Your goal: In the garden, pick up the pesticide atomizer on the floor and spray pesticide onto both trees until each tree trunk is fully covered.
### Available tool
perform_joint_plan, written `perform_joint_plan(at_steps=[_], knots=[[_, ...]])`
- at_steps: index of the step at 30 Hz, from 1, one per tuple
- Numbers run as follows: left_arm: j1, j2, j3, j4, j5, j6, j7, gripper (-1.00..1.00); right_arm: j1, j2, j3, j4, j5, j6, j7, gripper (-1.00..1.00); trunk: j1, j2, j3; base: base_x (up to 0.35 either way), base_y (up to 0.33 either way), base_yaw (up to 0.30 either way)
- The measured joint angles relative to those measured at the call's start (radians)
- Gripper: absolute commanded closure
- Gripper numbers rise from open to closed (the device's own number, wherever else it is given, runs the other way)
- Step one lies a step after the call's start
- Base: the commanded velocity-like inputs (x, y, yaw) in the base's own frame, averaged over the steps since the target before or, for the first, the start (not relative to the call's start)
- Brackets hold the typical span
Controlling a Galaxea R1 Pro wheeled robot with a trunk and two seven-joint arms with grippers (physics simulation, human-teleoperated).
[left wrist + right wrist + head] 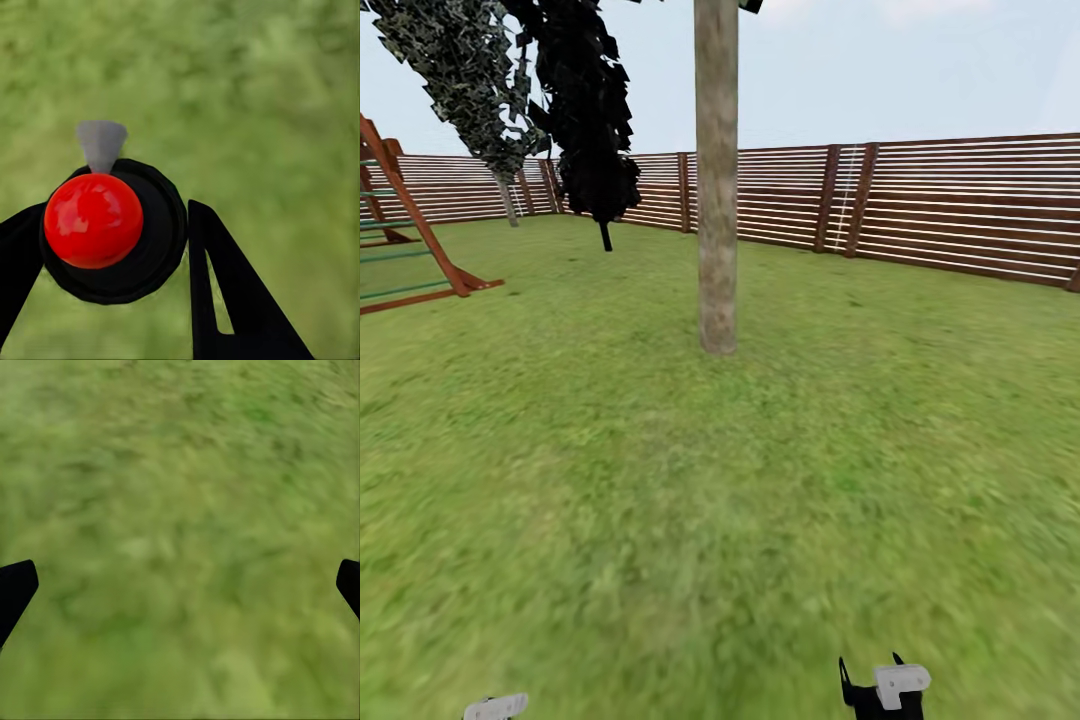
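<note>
The robot is facing the tree trunk (717, 180), which is standing straight ahead across the lawn (660, 500), well apart from both arms, its long axis upright and running out of the head view at the top. The trunk is looking mottled beige-grey, smooth and branchless, its foot meeting the grass well short of the slatted fence (960, 205).

The left gripper (112, 247) is carrying the pesticide atomizer (112, 232): the left wrist view is showing its black round body with a glossy red cap and a grey nozzle, sitting between the two dark fingers (225, 285), which are closing around it above the grass. The right gripper (180, 585) is hanging spread wide and empty over the lawn. Since the left arm is holding the sprayer, the coming move is likely turning on closing the distance and aiming the nozzle at the trunk.

A dark conifer (595, 120) and a wooden play frame (410, 230) are standing off towards the left edge of the lawn.
</note>
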State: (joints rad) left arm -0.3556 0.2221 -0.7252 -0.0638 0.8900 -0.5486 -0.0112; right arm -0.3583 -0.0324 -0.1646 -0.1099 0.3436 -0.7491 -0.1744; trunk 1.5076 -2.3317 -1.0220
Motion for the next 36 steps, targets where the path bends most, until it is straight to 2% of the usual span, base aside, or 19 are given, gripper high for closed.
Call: perform_joint_plan(at_steps=[36], knots=[[0.0,0.0,0.0,0.0,0.0,0.0,0.0,1.0,0.0,0.0,0.0,0.0,0.0,0.0,0.0,-1.0,0.0,0.0,0.0,0.338,0.0,0.0]])
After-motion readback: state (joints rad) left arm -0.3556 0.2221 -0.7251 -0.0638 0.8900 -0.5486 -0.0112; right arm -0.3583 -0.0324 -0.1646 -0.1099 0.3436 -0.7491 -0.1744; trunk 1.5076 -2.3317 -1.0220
